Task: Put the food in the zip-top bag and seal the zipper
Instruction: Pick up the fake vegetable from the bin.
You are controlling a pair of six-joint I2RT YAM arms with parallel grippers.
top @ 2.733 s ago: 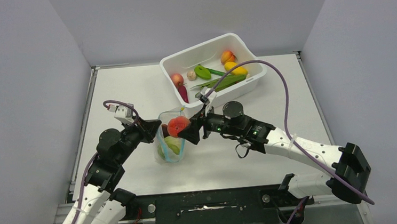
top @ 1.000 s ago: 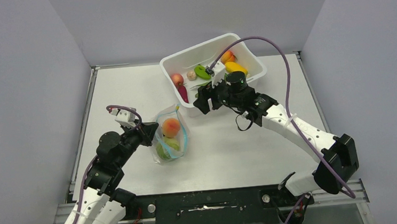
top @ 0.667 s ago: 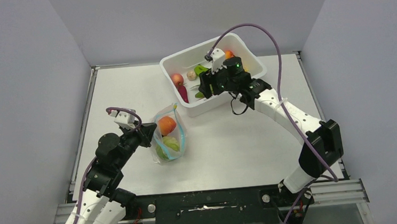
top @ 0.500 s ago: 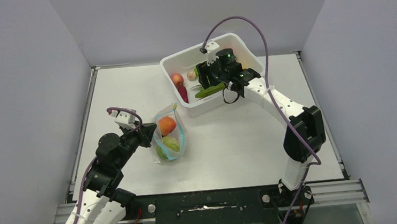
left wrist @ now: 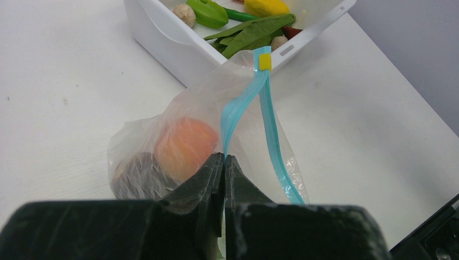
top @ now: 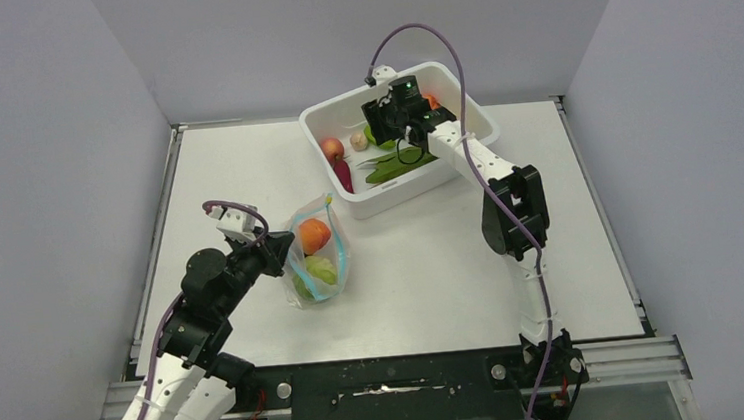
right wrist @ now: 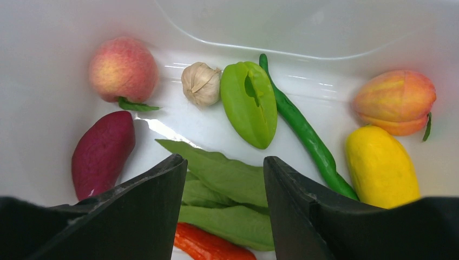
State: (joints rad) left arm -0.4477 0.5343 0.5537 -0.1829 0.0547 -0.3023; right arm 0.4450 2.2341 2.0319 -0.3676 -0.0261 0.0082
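A: Left wrist view, what have the left fingers [left wrist: 216, 165] got?
B: They're pinched shut on the zip-top bag [left wrist: 162, 122] at its zipper [left wrist: 238, 105]. The bag sits on the bench [left wrist: 65, 81] with a peach [left wrist: 184, 146] and a dark fruit [left wrist: 138, 176] inside.
A: And the right fingers [right wrist: 157, 200]?
B: Spread apart above the white tub [right wrist: 325, 27], over more food [right wrist: 249, 103].

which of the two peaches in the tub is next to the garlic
The pinker peach, with the garlic right beside it and the purple root near; the orange peach lies across the tub by the yellow fruit.
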